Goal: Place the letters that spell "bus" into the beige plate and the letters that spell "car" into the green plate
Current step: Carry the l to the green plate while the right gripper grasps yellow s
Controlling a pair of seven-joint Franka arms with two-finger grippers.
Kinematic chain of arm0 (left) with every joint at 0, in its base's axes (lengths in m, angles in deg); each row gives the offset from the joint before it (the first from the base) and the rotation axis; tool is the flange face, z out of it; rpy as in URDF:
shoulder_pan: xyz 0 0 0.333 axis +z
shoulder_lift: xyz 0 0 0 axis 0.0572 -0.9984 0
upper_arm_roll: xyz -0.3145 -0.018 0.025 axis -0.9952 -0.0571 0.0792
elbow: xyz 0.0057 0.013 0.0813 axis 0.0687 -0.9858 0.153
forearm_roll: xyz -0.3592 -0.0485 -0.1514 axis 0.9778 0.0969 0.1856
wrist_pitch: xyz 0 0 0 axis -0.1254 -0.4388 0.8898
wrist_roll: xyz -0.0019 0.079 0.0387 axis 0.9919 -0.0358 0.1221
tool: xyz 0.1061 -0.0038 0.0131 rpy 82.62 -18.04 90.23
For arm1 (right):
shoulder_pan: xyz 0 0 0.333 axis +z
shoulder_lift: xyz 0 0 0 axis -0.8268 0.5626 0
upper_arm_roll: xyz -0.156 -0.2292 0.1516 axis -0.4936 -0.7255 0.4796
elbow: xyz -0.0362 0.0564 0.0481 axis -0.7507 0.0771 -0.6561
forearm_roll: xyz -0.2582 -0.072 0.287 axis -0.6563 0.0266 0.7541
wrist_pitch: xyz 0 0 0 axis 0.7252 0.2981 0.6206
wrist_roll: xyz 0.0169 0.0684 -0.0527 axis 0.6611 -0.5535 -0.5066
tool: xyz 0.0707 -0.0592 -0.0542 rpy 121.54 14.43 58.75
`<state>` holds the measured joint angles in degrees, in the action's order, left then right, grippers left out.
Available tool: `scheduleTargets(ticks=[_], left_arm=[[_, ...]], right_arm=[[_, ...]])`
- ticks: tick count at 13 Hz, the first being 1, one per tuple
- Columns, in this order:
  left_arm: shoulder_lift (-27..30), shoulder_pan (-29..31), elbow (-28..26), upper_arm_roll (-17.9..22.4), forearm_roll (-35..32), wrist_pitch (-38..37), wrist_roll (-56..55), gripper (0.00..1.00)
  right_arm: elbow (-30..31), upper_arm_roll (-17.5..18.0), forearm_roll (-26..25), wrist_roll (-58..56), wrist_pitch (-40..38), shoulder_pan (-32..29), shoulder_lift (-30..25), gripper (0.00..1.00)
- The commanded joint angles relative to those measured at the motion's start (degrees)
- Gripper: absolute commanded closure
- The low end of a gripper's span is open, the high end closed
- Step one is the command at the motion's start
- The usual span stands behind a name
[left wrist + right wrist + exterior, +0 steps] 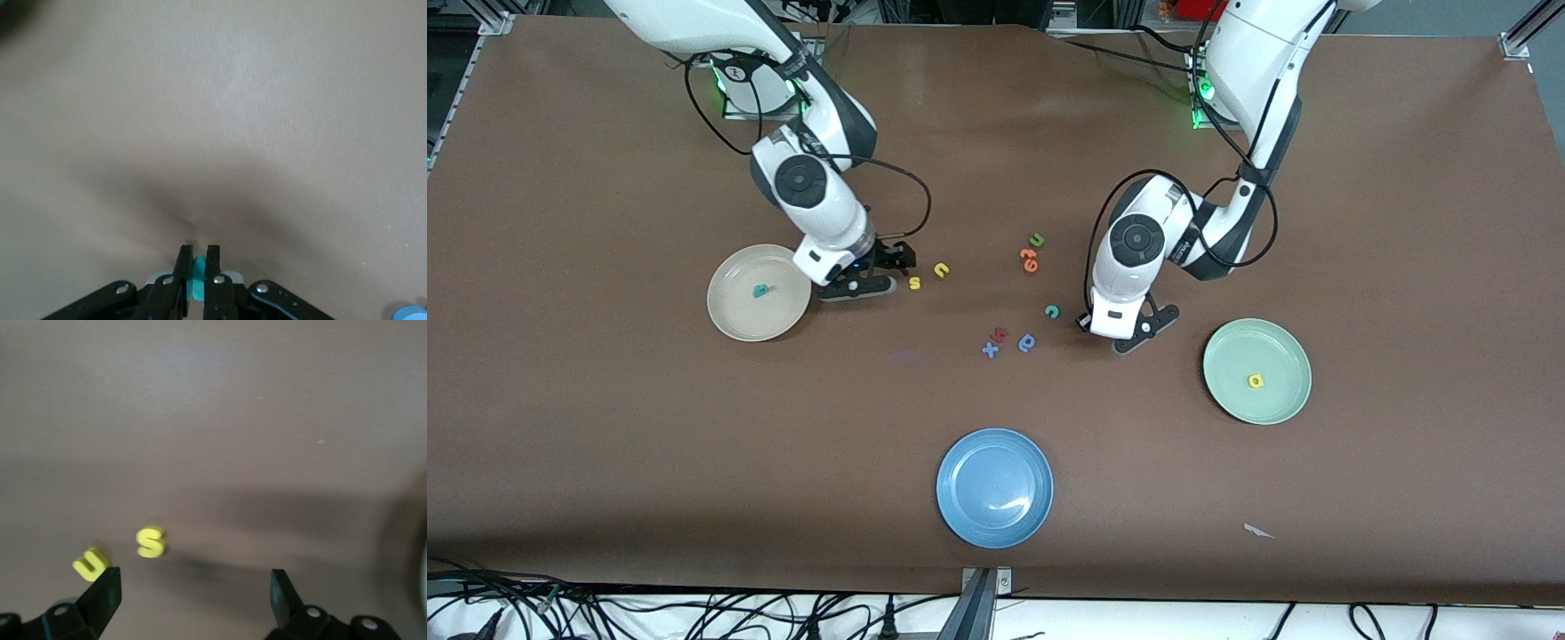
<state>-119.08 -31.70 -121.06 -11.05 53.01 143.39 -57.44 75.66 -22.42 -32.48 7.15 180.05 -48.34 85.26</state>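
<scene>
The surface (605,427) is plain brown; plates are beige (734,322), pale green (1280,356) and blue (994,487); "s" (151,541) and "u" (91,563) are yellow.

Teal b (760,291) lies in beige plate (734,324); yellow a (1256,381) in green plate (1232,400).

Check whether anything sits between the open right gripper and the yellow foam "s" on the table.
Nothing visible does. The right gripper hangs open just beside the yellow foam "s", with only bare brown table between them. The yellow foam "u" lies beside the "s", not in the path.
</scene>
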Motion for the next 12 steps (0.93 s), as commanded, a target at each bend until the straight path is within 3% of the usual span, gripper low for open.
scheduleTargets(ticks=[1,6,10,11,12], left_arm=[[-0.5,4.0,6.4,-0.1,-2.0,-9.3,12.2,1.00],[-0.3,14.2,8.1,0.0,-6.1,-12.9,42.8,1.00],[-1.1,21.2,8.1,-0.1,-10.8,-12.3,58.3,1.00],[-1.7,22.6,8.3,-0.2,-10.4,-12.3,62.7,0.45],[-2.1,23.0,9.9,-0.3,-9.4,-12.2,65.6,0.00]], right_arm=[[-2.9,0.0,-6.3,7.4,0.0,2.1,3.7,0.01],[-4.9,0.0,-16.5,17.2,0.4,3.6,8.3,0.04],[-6.0,0.0,-17.9,19.2,0.5,4.3,9.8,0.09],[-6.0,0.0,-17.9,19.2,0.7,4.4,10.0,0.10],[-6.0,0.0,-17.9,19.2,1.3,4.4,10.1,0.12]])
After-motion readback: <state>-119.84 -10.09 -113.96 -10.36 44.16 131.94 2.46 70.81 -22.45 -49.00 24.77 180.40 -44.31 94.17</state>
